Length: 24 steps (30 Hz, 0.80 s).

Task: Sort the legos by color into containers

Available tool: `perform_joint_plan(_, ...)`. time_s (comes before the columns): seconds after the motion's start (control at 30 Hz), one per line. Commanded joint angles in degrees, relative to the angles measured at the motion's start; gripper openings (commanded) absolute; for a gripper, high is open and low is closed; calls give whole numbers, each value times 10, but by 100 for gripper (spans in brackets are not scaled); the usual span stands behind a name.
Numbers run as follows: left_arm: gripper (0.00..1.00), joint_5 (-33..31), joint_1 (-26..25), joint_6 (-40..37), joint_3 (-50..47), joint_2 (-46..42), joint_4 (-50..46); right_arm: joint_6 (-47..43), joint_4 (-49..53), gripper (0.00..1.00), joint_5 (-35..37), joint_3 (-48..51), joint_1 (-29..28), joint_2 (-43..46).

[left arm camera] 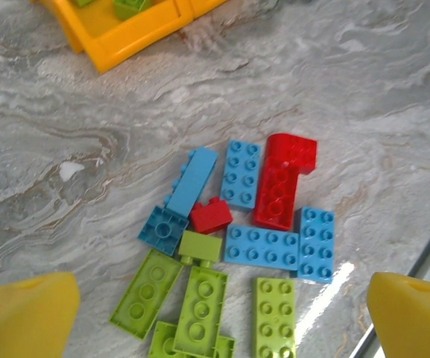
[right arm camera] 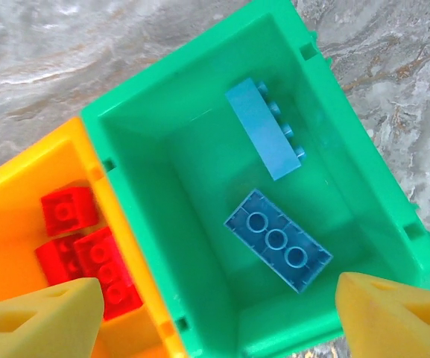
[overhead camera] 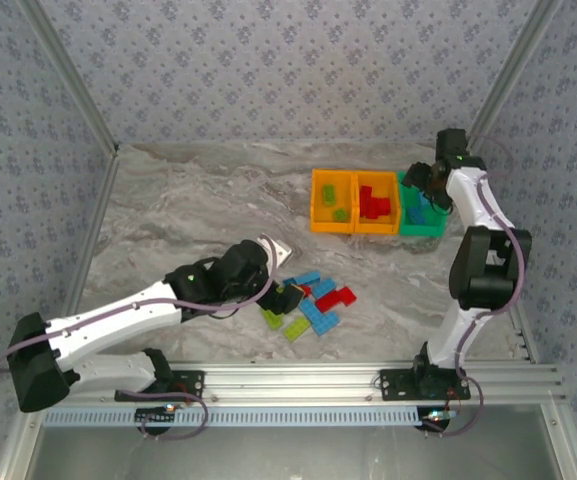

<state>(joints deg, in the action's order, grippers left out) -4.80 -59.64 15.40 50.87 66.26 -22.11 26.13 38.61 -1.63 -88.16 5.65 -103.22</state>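
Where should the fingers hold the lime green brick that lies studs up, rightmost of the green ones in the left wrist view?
Grip the lime green brick across its long sides, coming down from above. It lies flat, studs up, with bare table along both long sides, while its far short end nearly meets a light blue brick.

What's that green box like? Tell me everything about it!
The green bin is shiny plastic, rectangular, open-topped, with small notches in its rim. It stands upright on the marbled table, one long side against an orange bin. Inside lie two light blue bricks, one on its side, one upside down. The open right gripper hovers above.
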Motion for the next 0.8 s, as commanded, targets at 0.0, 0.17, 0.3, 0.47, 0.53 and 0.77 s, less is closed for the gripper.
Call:
perform_joint_plan(0.0, 97, -21, 6, 13, 22, 21, -15, 2, 17, 84, -43, 44, -8, 108)
perform_joint_plan(0.17, 95, -24, 21, 19, 34, 60, -14, -4, 19, 87, -81, 173, -89, 293)
perform_joint_plan(0.3, 92, -14, 35, 0, 50, 100, -7, -6, 73, 89, -85, 249, -204, 419)
perform_joint_plan(0.47, 79, 13, 48, -22, 105, 191, -4, 43, 170, 91, -63, 295, -320, 530)
perform_joint_plan(0.53, 75, 23, 47, -30, 128, 231, -2, 59, 202, 91, -60, 303, -338, 560)
perform_joint_plan(0.77, 61, 38, 49, -44, 192, 347, 3, 72, 254, 92, -25, 302, -354, 602)
